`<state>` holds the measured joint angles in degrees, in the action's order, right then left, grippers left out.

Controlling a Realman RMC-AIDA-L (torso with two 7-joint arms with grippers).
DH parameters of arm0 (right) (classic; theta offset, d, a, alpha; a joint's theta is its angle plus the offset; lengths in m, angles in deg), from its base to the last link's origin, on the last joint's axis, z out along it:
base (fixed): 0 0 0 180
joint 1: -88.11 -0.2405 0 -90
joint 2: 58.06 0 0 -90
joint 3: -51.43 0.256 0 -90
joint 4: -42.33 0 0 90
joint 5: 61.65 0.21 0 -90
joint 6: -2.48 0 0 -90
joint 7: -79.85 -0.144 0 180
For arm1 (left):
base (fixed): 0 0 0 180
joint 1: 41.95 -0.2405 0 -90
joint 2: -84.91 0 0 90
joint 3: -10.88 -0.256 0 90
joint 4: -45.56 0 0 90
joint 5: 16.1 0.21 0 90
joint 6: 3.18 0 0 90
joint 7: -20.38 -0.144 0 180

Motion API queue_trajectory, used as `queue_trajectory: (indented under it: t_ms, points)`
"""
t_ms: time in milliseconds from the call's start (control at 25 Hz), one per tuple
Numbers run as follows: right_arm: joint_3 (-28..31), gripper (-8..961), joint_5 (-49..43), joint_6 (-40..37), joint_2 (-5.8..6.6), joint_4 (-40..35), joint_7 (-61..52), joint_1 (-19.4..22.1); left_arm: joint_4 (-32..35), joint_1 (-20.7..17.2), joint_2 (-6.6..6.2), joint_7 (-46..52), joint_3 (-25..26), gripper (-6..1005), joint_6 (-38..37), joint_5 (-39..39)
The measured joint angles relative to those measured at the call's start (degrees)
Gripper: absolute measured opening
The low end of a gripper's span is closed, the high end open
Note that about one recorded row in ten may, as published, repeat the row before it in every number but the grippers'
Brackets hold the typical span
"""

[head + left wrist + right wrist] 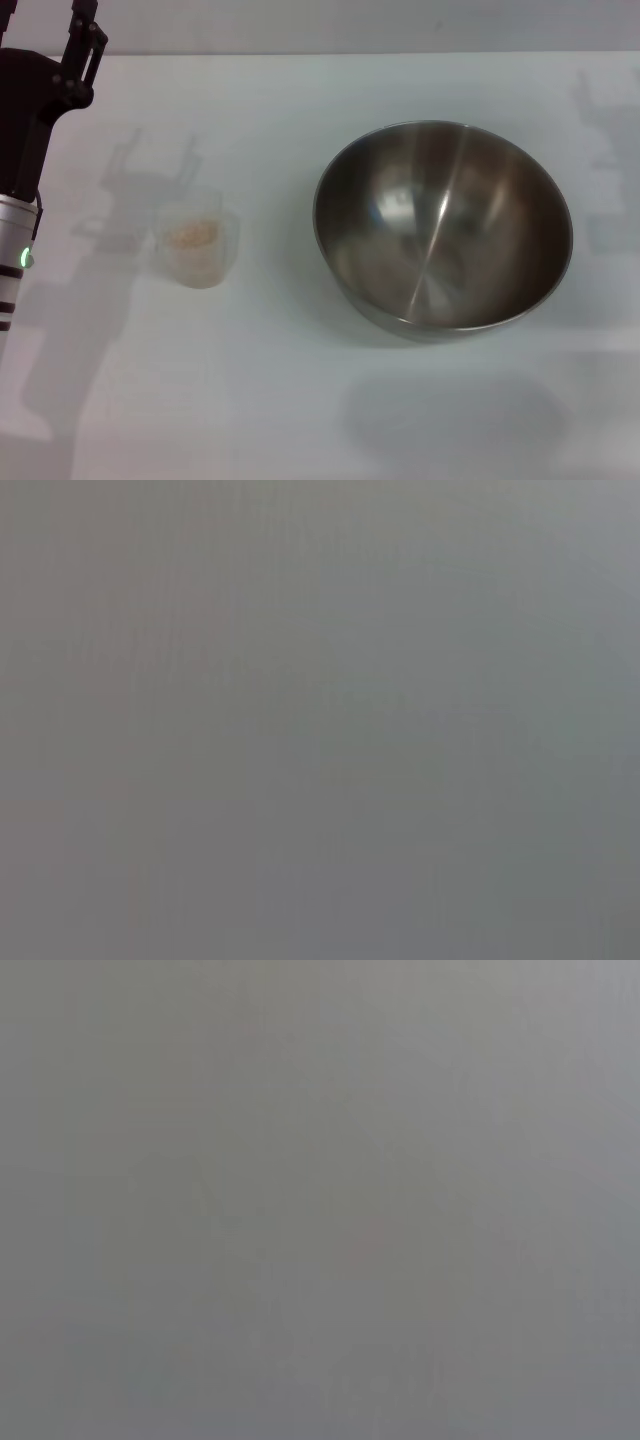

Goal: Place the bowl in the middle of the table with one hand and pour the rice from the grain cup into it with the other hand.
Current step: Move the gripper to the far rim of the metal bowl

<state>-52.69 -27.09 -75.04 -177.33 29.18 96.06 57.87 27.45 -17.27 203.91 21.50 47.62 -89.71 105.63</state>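
The steel bowl (443,227) stands upright and empty on the white table (300,400), right of the middle. The clear grain cup (196,245) stands upright left of the middle, with a small heap of rice (191,235) in it. My left gripper (85,45) is at the far left edge of the head view, raised above the table, behind and to the left of the cup, holding nothing I can see. My right gripper is out of view. Both wrist views show only plain grey.
The dark left arm (20,150) runs down the left edge of the head view. Arm shadows fall on the table behind the cup and at the far right. The table's back edge (350,52) runs along the top.
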Motion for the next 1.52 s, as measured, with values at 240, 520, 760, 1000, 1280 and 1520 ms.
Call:
queue_trajectory:
  t_ms: [240,520,760,1000,1280,1520]
  points:
    - [-0.46,755,-1.76,-1.24,-0.13,-0.03,5.61,0.42,-0.07,-0.3,0.0,0.03,0.0,723,0.16,0.0]
    - [-0.79,755,-2.63,-2.09,-0.21,-0.19,9.07,0.62,0.0,-0.49,0.07,0.03,-0.07,723,0.16,0.0]
    - [-0.06,754,-2.15,12.64,-0.16,-15.18,8.5,4.3,-0.02,-0.57,0.1,0.1,-0.26,723,0.15,0.0]
    - [0.13,754,-2.01,35.19,-0.3,-38.13,8.3,10.97,0.14,-0.61,0.09,0.12,-0.11,723,0.34,-0.01]
    - [2.31,755,-1.99,73.9,-0.51,-66.24,7.14,17.33,0.24,-0.62,-0.02,0.12,0.0,723,0.84,-0.04]
    - [12.21,755,-1.89,115.41,0.07,-83.59,1.36,14.64,0.27,-1.03,-0.08,0.12,0.01,723,0.85,-0.07]
